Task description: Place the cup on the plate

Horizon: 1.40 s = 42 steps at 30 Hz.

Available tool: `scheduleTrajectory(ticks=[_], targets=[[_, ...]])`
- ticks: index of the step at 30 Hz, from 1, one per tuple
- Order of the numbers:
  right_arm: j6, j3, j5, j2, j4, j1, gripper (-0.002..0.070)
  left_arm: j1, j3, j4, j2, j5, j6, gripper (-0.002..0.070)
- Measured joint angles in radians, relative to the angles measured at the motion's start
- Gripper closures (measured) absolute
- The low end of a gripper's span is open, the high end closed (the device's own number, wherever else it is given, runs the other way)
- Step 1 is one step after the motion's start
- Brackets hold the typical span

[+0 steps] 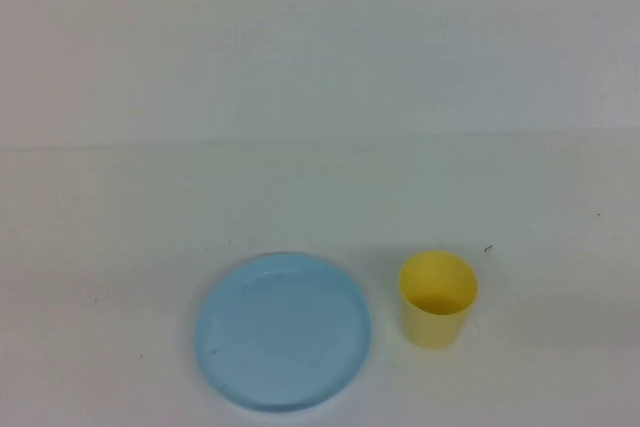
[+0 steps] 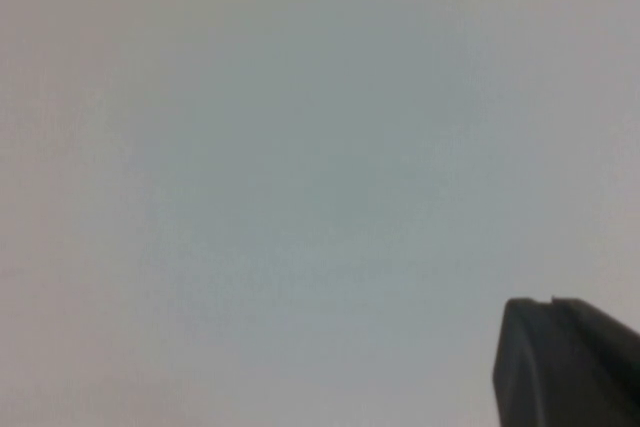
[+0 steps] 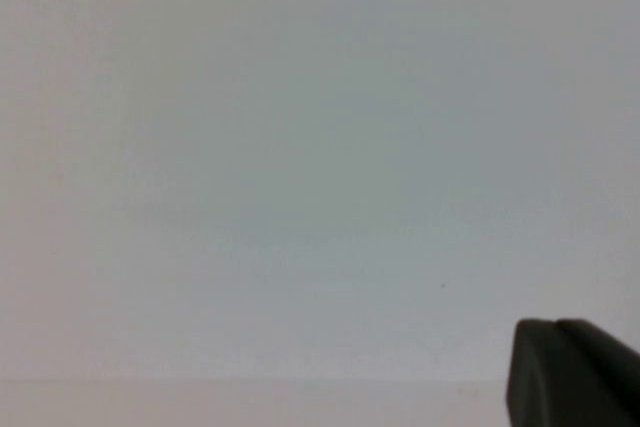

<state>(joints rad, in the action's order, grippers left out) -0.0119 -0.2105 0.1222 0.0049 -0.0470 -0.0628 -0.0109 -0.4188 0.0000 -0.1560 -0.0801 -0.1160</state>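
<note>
Beside the plate (image 1: 284, 332), on its right, stands the upright cup (image 1: 438, 299); left gripper (image 2: 565, 362) and right gripper (image 3: 570, 372) are pinched together, out of the high view, the right arm's side nearer

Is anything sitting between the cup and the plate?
Nothing visible. The cup stands upright right of the plate, with only bare table between. The left gripper and right gripper, both shut, show only in their wrist views, over bare surface.
</note>
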Motion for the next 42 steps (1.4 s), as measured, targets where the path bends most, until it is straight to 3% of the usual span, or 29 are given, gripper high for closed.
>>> scheduleTrajectory(ticks=[5, 9, 11, 14, 16, 19, 21, 22, 28, 34, 42], targets=[[-0.016, -0.177, 0.188, 0.174, -0.009, 0.0, 0.0674, 0.0, -0.17, 0.0, -0.232, -0.325, 0.089, 0.0673], [-0.048, -0.284, 0.37, 0.355, 0.023, 0.0, 0.0674, 0.002, -0.174, -0.153, -0.409, -0.355, 0.189, 0.0673], [-0.092, -0.314, 0.42, 0.426, 0.077, 0.0, 0.0674, 0.002, -0.174, -0.256, -0.491, -0.386, 0.104, 0.0673], [-0.191, -0.322, 0.452, 0.499, 0.214, 0.0, 0.0674, 0.002, -0.174, -0.46, -0.621, -0.421, -0.142, 0.0661], [-0.282, -0.322, 0.493, 0.521, 0.325, 0.0, 0.0674, 0.002, -0.178, -0.646, -0.693, -0.454, -0.354, 0.0578], [-0.439, -0.324, 0.583, 0.532, 0.444, 0.0, 0.0674, 0.002, -0.182, -0.925, -0.787, -0.517, -0.688, 0.0347], [-0.501, -0.324, 0.648, 0.533, 0.491, 0.0, 0.0674, 0.002, -0.191, -1.047, -0.847, -0.534, -0.835, 0.0196], [-0.522, -0.324, 0.685, 0.533, 0.506, 0.0, 0.0674, 0.002, -0.196, -1.068, -0.872, -0.529, -0.862, 0.0164], [-0.553, -0.33, 0.772, 0.533, 0.528, 0.0, 0.0674, 0.02, -0.27, -1.024, -1.071, -0.551, -0.876, 0.0214], [-0.557, -0.33, 0.785, 0.533, 0.533, 0.0, 0.0674, 0.156, -0.355, -1.011, -1.252, -0.388, -0.847, 0.0247], [-0.557, -0.33, 0.837, 0.533, 0.551, 0.0, 0.0674, 0.191, -0.484, -0.708, -1.469, -0.431, -0.606, 0.0247]])
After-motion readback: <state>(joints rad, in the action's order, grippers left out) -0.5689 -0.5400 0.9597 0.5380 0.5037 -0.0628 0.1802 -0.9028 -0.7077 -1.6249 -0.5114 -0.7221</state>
